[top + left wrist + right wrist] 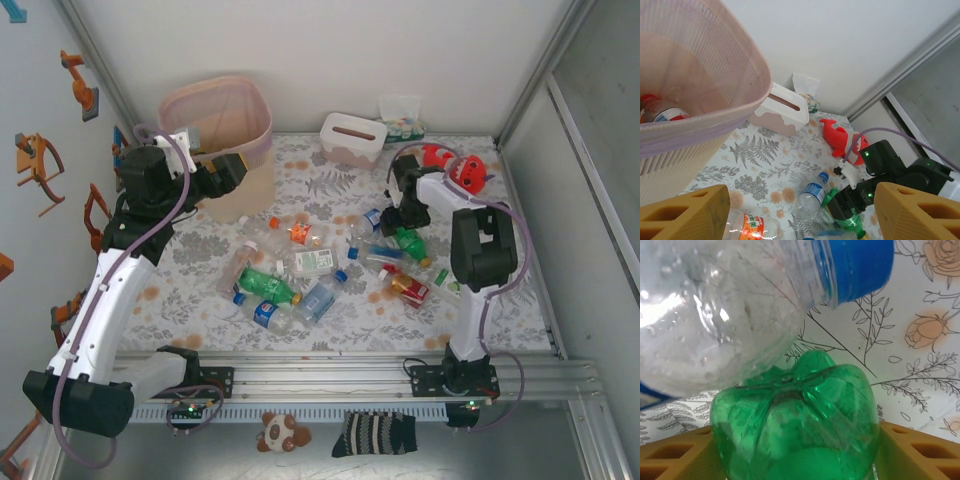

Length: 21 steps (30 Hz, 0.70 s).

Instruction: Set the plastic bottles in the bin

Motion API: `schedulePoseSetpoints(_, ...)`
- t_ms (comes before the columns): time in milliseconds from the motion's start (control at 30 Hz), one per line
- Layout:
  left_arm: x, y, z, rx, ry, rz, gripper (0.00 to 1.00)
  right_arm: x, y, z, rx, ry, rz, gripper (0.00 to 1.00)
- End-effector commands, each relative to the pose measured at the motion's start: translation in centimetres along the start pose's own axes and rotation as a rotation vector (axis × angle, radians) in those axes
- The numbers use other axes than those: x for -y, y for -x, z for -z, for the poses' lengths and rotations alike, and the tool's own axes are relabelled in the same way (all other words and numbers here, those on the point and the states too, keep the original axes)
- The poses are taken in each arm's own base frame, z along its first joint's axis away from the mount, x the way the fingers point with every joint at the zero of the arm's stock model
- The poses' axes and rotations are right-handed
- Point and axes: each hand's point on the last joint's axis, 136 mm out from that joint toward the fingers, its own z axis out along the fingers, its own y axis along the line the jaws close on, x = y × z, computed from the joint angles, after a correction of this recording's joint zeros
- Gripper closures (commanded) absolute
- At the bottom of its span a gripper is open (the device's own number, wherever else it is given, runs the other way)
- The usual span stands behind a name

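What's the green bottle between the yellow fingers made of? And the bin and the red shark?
The green bottle looks like thin, shiny see-through plastic: light glints on its moulded bottom. The bin seems ribbed, matte beige plastic, with a filmy pink bag over its rim. The red shark toy looks soft and rounded, maybe plush fabric.
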Motion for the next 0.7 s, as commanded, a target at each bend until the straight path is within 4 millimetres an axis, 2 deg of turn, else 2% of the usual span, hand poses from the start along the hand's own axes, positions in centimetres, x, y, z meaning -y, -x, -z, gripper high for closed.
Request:
schedulePoseSetpoints(0,1.2,0.5,0.3,0.02,-0.048,-0.002,0.25,0.5,0.2,0.3,-0.012,-0.012,0.013,0.31)
schedulePoseSetpoints(300,1.3,0.7,0.1,0.02,-0.054,-0.002,0.24,0.9,0.4,0.8,0.012,-0.038,0.009,0.43)
schedulePoseSetpoints(433,1.4,0.8,0.1,0.021,-0.057,-0.005,0.24,1.4,0.6,1.6,0.03,-0.065,0.009,0.46)
schedulePoseSetpoints(667,1.9,1.2,0.2,0.032,-0.08,-0.03,0.22,2.2,1.0,4.6,0.094,-0.117,0.005,0.48)
